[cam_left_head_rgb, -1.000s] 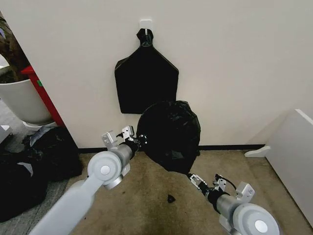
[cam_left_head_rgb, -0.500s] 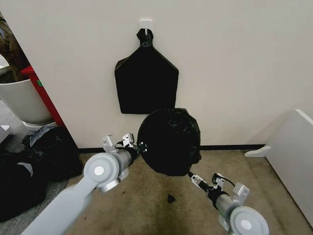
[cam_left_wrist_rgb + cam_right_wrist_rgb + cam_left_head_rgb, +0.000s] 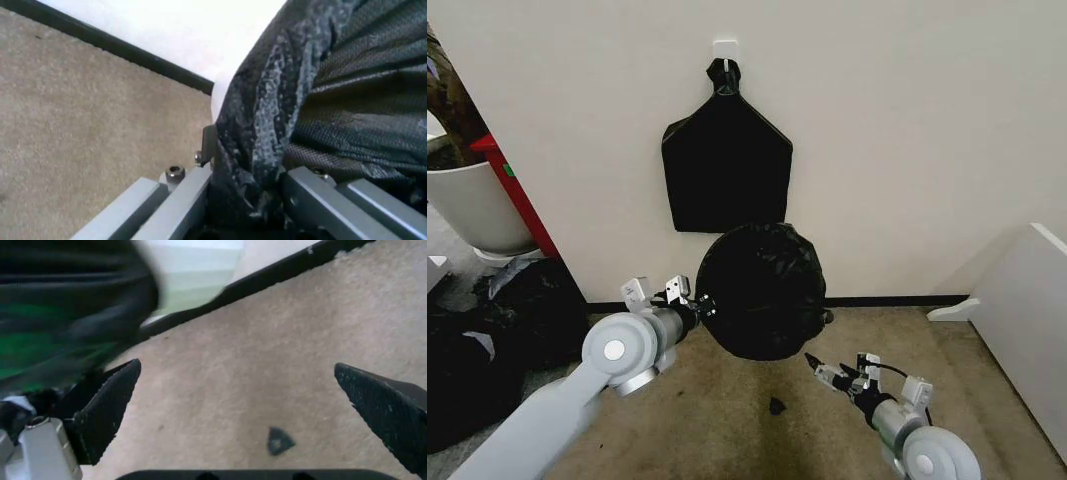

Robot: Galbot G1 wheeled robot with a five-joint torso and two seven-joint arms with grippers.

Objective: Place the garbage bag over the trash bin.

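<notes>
The garbage bag [image 3: 762, 290], stretched over the trash bin [image 3: 223, 92], is pinched at its edge by the left gripper [image 3: 699, 303], seemingly for seating; just beside it, the right gripper [image 3: 825, 372] is spread, released.

Your right gripper [image 3: 247, 405] hangs over tan carpet [image 3: 267, 355], its two dark serrated fingertips [image 3: 110, 400] spread wide apart with nothing between them. Between and just below the tips, a small dark triangular scrap [image 3: 279, 440] lies on the carpet. Beyond the tips, a black baseboard [image 3: 267, 275] runs diagonally along the foot of a pale wall [image 3: 193, 270]. The blurred dark mass of the garbage bag [image 3: 67, 310], tinged green, bulges beside one fingertip, apart from it so far as the blur lets you tell.
</notes>
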